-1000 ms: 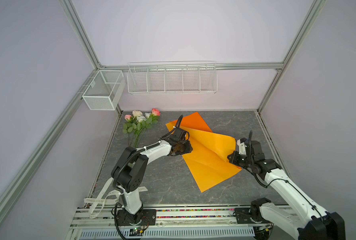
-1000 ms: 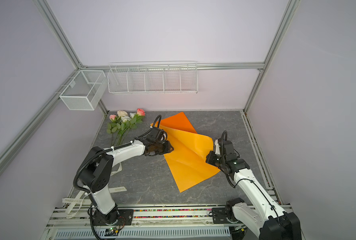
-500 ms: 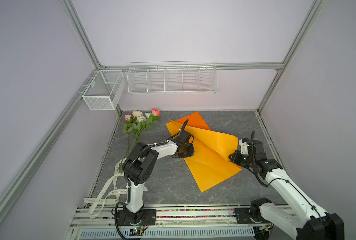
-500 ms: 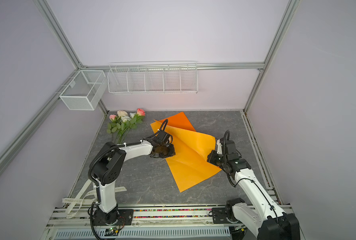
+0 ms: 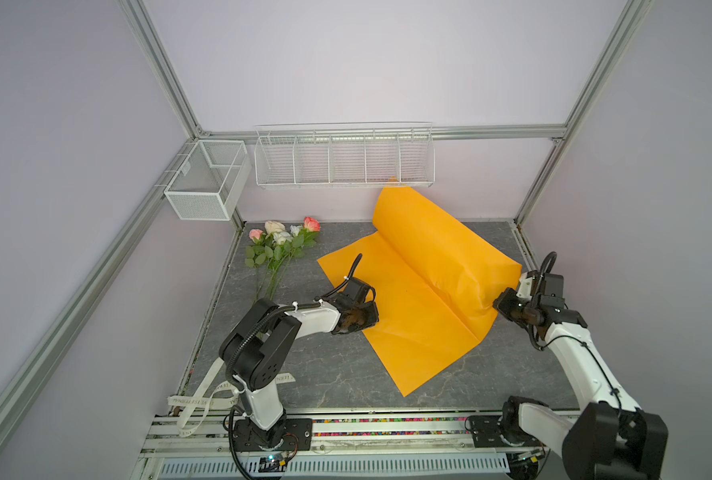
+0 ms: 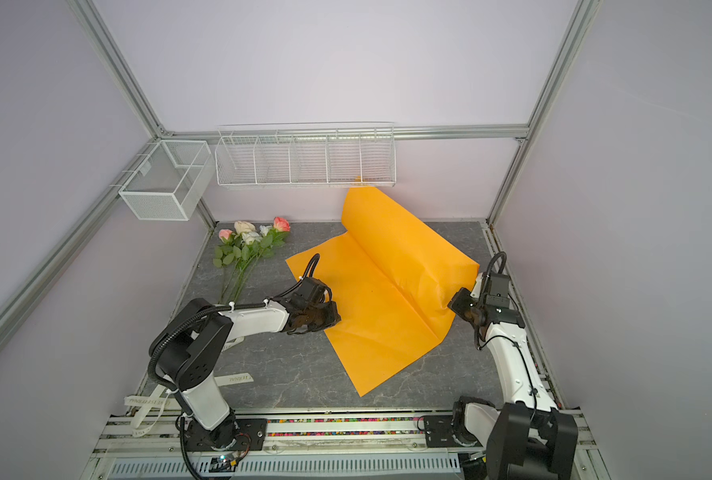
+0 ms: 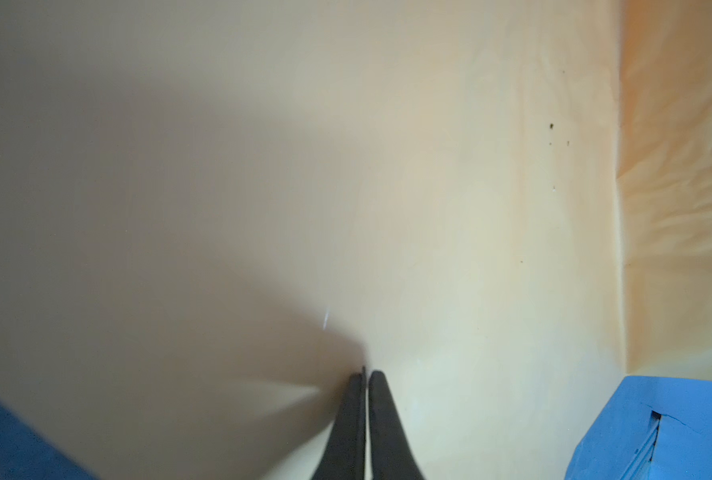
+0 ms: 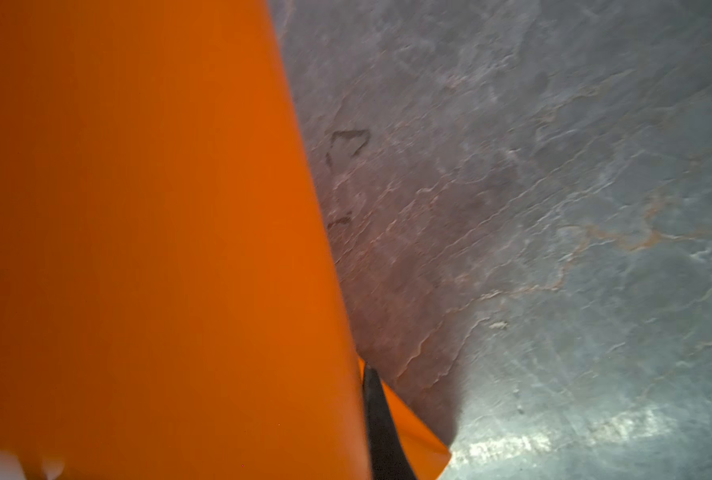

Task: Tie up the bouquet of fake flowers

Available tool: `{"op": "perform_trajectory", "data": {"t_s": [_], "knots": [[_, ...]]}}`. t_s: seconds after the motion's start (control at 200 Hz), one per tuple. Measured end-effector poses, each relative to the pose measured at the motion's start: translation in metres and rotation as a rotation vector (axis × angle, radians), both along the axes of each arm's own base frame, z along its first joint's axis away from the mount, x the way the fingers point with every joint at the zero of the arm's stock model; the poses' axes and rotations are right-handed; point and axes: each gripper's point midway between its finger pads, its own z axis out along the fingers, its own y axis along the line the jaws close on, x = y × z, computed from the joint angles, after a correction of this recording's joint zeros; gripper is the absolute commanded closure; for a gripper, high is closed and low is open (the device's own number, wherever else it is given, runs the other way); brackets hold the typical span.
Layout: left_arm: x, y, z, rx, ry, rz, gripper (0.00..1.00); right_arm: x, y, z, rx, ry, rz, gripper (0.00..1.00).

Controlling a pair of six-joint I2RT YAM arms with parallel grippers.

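Both grippers pinch the orange wrapping paper [image 5: 421, 332]: left gripper [image 5: 367, 318] at one edge, right gripper [image 5: 500, 302] holding the opposite edge raised. Well clear of both jaw pairs, the bouquet of fake flowers [image 5: 281, 243] lies unwrapped, untied.

Bouquet [image 5: 277, 249] is lying at the table's [image 5: 337, 374] far-left corner, heads toward the back wall and stems pointing toward the front. Paper [image 5: 408, 324] is lying mid-table, right of the bouquet and apart from it. Its right half is standing up off the table, its top corner reaching the rack [image 5: 344, 160] that is hanging on the back wall. Left gripper [image 5: 369, 318] is sitting at the paper's left edge. Right gripper [image 5: 500, 305] is sitting at the paper's right edge, its fingers pinching that edge. Basket [image 5: 207, 180] is hanging on the left rail. Ribbon [image 5: 192, 401] is lying at the front-left corner, beside the left arm's base.
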Motion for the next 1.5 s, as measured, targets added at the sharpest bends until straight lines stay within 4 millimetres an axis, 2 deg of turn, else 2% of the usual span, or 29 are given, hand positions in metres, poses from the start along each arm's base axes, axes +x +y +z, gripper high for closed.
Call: {"op": "perform_trajectory", "data": {"t_s": [0.15, 0.325, 0.605, 0.75, 0.8, 0.865, 0.925, 0.98, 1.04, 1.1, 1.21, 1.24, 1.28, 1.315, 1.335, 1.37, 1.41, 1.5], "knots": [[-0.009, 0.007, -0.001, -0.037, 0.001, 0.039, 0.93, 0.003, -0.020, -0.025, 0.002, 0.068, -0.044, 0.94], [-0.020, 0.013, -0.002, -0.078, 0.003, 0.075, 0.93, 0.014, -0.029, -0.048, 0.000, 0.124, -0.034, 0.94], [-0.040, 0.005, -0.002, -0.138, 0.019, 0.104, 0.93, 0.069, -0.033, -0.079, 0.024, 0.161, 0.056, 0.93], [-0.054, -0.005, 0.000, -0.149, 0.035, 0.109, 0.91, 0.095, -0.023, -0.079, -0.003, 0.152, 0.132, 0.92], [-0.057, -0.006, 0.000, -0.146, 0.038, 0.109, 0.88, 0.102, -0.018, -0.078, -0.009, 0.147, 0.156, 0.87], [-0.059, -0.004, 0.002, -0.131, 0.040, 0.115, 0.85, 0.108, -0.014, -0.075, -0.024, 0.142, 0.183, 0.74], [-0.060, 0.002, 0.004, -0.098, 0.040, 0.116, 0.81, 0.107, -0.014, -0.074, -0.035, 0.155, 0.181, 0.54], [-0.061, 0.007, 0.008, -0.061, 0.035, 0.114, 0.77, 0.104, -0.018, -0.073, -0.060, 0.174, 0.175, 0.43], [-0.060, 0.011, 0.015, -0.030, 0.023, 0.109, 0.73, 0.098, -0.026, -0.070, -0.081, 0.196, 0.157, 0.38], [-0.055, 0.012, 0.029, -0.007, -0.002, 0.097, 0.69, 0.092, -0.034, -0.058, -0.096, 0.201, 0.130, 0.32], [-0.041, 0.006, 0.059, -0.008, -0.056, 0.073, 0.69, 0.089, -0.043, -0.014, -0.127, 0.119, 0.099, 0.31], [-0.035, 0.004, 0.069, -0.015, -0.074, 0.069, 0.69, 0.089, -0.040, 0.001, -0.127, 0.078, 0.101, 0.34], [-0.028, 0.003, 0.077, -0.021, -0.091, 0.065, 0.69, 0.090, -0.032, 0.017, -0.121, 0.031, 0.114, 0.42], [-0.019, 0.003, 0.083, -0.029, -0.102, 0.068, 0.69, 0.091, -0.018, 0.031, -0.104, -0.017, 0.141, 0.48], [-0.015, 0.003, 0.086, -0.035, -0.102, 0.069, 0.69, 0.092, -0.006, 0.037, -0.094, -0.042, 0.172, 0.56], [-0.008, 0.004, 0.087, -0.040, -0.100, 0.071, 0.70, 0.092, 0.009, 0.040, -0.083, -0.058, 0.215, 0.61], [0.004, 0.007, 0.086, -0.042, -0.094, 0.080, 0.71, 0.092, 0.037, 0.040, -0.045, -0.069, 0.280, 0.66], [0.026, 0.015, 0.074, -0.023, -0.065, 0.096, 0.71, 0.088, 0.089, 0.020, 0.012, -0.031, 0.410, 0.72]]}}
